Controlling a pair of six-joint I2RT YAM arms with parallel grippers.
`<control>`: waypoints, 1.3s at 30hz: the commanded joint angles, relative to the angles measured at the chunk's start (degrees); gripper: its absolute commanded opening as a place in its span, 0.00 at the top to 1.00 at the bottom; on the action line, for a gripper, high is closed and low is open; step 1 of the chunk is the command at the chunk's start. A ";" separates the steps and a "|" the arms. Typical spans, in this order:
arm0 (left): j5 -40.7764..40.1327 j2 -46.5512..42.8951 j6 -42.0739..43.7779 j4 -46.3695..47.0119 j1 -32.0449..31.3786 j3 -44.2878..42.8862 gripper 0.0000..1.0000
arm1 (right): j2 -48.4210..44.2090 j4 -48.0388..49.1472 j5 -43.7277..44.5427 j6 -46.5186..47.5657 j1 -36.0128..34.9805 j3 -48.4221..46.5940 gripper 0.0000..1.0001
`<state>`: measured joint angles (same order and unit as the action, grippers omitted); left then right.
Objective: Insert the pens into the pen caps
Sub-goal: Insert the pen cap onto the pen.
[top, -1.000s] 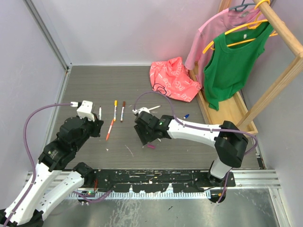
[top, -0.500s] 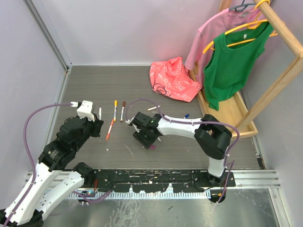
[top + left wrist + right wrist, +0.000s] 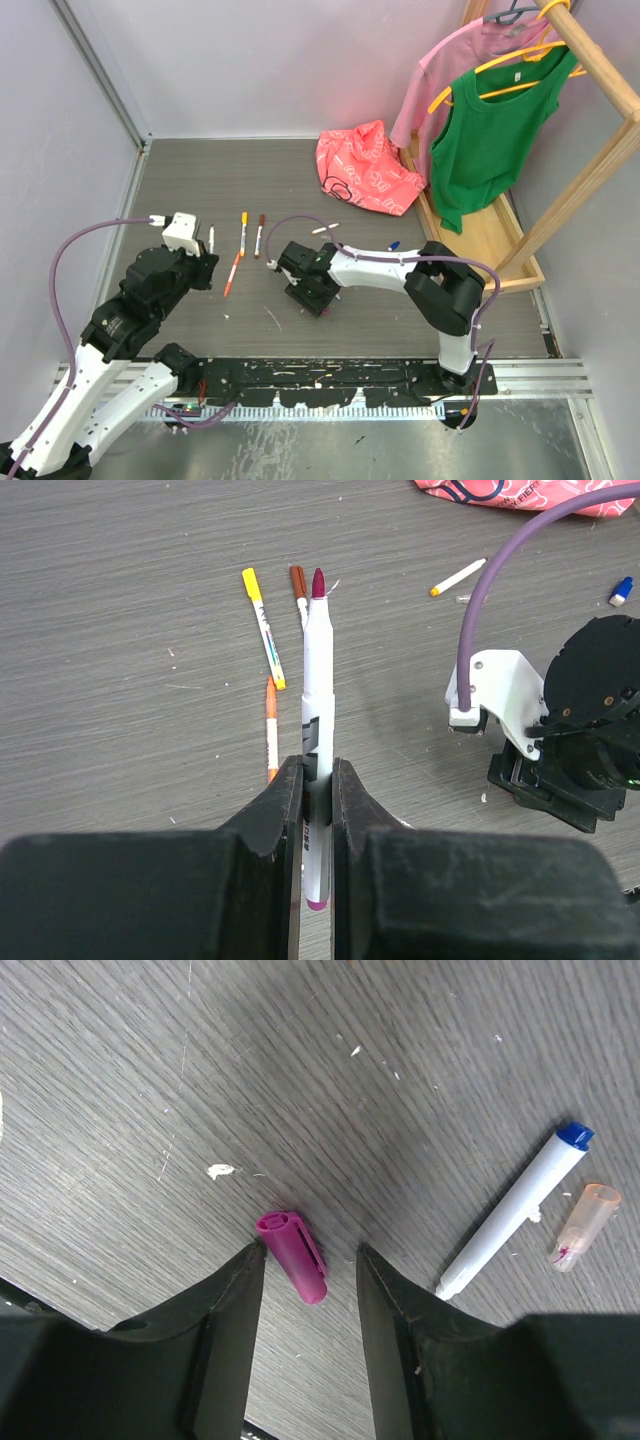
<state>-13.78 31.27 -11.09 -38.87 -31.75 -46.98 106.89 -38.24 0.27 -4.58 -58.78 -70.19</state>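
Observation:
My left gripper is shut on a white pen with a dark red tip, which points away from me above the table; the top view shows this gripper at the left. My right gripper is low over the table and open, its fingers on either side of a magenta pen cap lying flat. The cap lies close to the left finger, with a gap to the right one. In the top view the right gripper hides the cap.
A yellow-tipped pen, a brown-tipped pen and an orange pen lie between the arms. A white pen and a blue cap lie farther back. A blue-ended pen and a clear orange cap lie right of the right gripper. A red bag and a clothes rack stand behind.
The right gripper has moved down over the magenta cap, and its jaws have narrowed. The left arm and its pen have not moved.

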 commanded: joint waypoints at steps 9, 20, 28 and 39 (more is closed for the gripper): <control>-0.76 1.44 -0.26 0.68 0.27 -0.54 1.00 | 1.23 1.63 1.82 -0.55 -1.42 -0.47 0.65; 2.76 2.02 -8.56 -11.75 0.26 -6.58 1.00 | -10.49 10.82 4.16 -7.41 -1.46 7.61 1.00; 8.59 -1.53 -13.05 -10.60 0.28 -5.74 0.86 | -25.46 20.09 3.72 -13.07 0.60 16.83 1.00; 15.00 -2.49 -14.90 -4.40 0.25 -3.90 1.00 | -48.02 32.51 2.19 -24.60 6.05 28.96 1.00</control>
<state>-2.66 29.56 -25.65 -48.42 -31.75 -50.63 65.76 -13.65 2.26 -22.87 -53.98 -42.46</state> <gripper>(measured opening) 0.053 0.229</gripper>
